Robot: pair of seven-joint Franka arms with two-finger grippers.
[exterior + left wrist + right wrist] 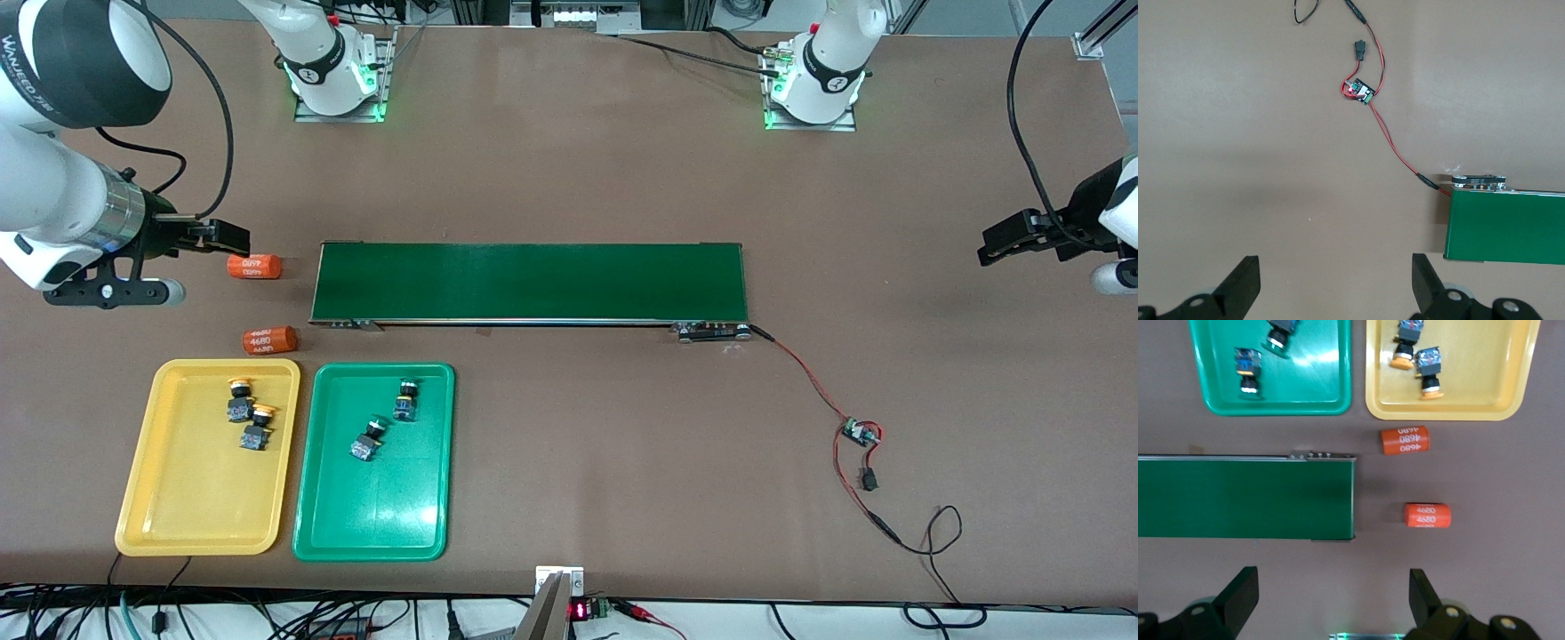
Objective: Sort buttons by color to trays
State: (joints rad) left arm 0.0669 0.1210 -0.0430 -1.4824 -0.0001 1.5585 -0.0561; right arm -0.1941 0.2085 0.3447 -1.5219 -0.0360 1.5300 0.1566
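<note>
buttons (240, 400) in trays (147, 498), brown table (569, 178), green conveyor belt (529, 283)

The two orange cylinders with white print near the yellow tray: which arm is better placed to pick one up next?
Right. The open right gripper hangs beside one orange cylinder with white print; the open left gripper waits at the left arm's end.
</note>
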